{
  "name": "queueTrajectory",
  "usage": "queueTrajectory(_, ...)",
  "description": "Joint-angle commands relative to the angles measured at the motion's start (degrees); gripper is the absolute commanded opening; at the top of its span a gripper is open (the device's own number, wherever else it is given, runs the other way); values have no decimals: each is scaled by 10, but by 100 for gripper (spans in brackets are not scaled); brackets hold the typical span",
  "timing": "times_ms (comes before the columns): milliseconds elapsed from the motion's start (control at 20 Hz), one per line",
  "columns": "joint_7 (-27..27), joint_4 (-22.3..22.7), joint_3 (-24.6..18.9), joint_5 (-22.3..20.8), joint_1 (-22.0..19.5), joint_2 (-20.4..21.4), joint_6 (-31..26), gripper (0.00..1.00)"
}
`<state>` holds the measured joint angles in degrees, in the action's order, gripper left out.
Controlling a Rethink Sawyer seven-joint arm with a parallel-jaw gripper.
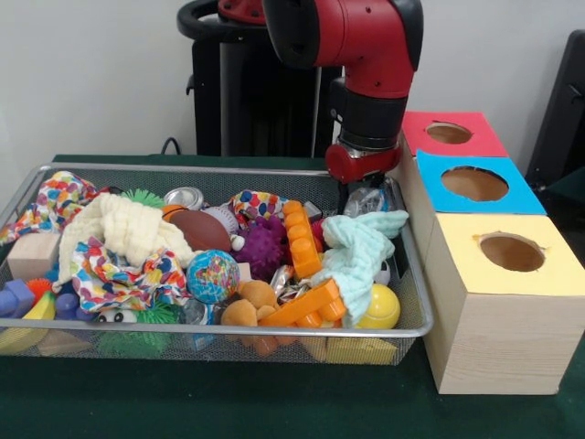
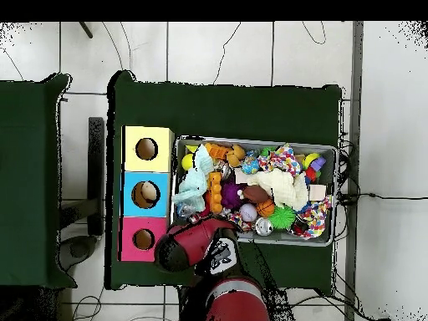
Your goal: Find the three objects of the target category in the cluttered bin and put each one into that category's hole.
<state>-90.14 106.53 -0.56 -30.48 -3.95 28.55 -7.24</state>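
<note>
Front view. You see the red and black arm point(image 1: 366, 55) coming down from the top, its gripper point(image 1: 364, 195) lowered into the far right corner of the cluttered bin point(image 1: 210, 171), right beside the box row. Just under it sits a crinkled see-through plastic piece point(image 1: 367, 201) with a bluish glint, touching or nearly touching the tool. You cannot tell whether the fingers are apart, together, or clamped on the plastic; the red wrist housing and the clutter hide them. A pale mint cloth point(image 1: 358, 251) lies just in front of the plastic, draped over a yellow ball point(image 1: 384, 309). Orange blocks point(image 1: 302, 240), a purple spiky ball point(image 1: 263, 247), a globe-printed ball point(image 1: 212, 275) and a cream cloth point(image 1: 123, 230) fill the middle and left of the bin. To the right of the bin stand three wooden boxes on the green table point(image 1: 274, 407): red-topped farthest, then the blue-topped box point(image 1: 471, 183), then yellow-topped nearest. The hole point(image 1: 474, 184) in the blue top is open and unobstructed.

Overhead view. You see the arm point(image 2: 201, 242) reaching from the bottom edge toward the bin's point(image 2: 255, 140) left end, next to the boxes. The gripper itself is hidden under the arm. Bluish plastic point(image 2: 189, 201) shows at that left end, beside the mint cloth point(image 2: 196, 178). The blue box's hole point(image 2: 145, 195) sits between the yellow and red tops, just left of the bin.
</note>
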Motion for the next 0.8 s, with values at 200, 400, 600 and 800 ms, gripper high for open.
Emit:
queueTrajectory(200,-81,-61,56,-8,33,19,32,100)
queueTrajectory(400,-97,-40,50,1,22,28,85,100)
queueTrajectory(600,-100,-33,43,6,15,27,113,100)
queueTrajectory(800,-99,-27,23,13,-1,25,120,100)
